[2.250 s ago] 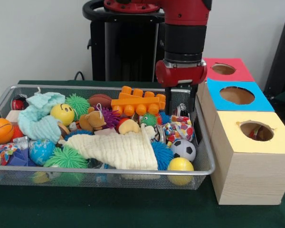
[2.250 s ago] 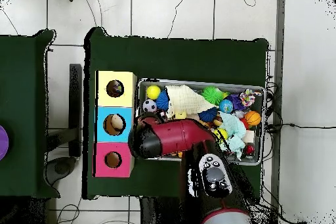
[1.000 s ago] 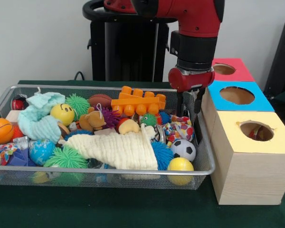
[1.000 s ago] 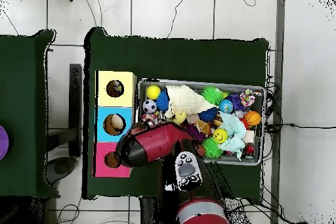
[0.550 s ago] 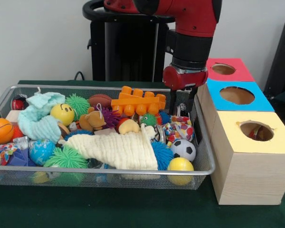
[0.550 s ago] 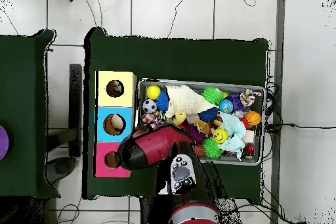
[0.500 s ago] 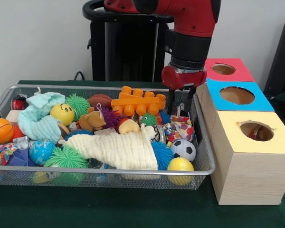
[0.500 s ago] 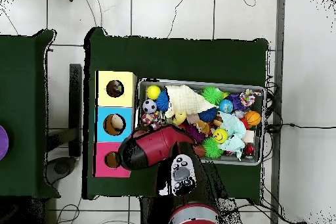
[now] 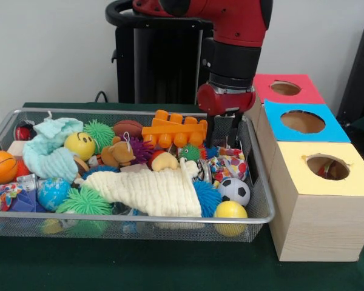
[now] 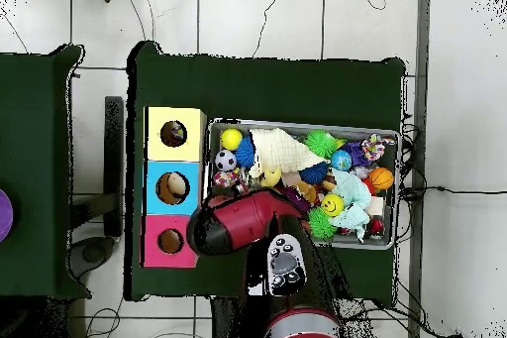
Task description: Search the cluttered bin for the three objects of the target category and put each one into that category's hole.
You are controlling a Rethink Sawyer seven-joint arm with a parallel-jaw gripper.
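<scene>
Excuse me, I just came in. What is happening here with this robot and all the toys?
A red robot arm hangs over the right end of a wire bin full of toys. Its gripper is low in the bin, just behind a polka-dot cloth, and seems to hold nothing; whether it is open is hard to tell. Beside the bin stand three boxes with holes; the yellow box is nearest, and something colourful already shows in its hole.
</scene>
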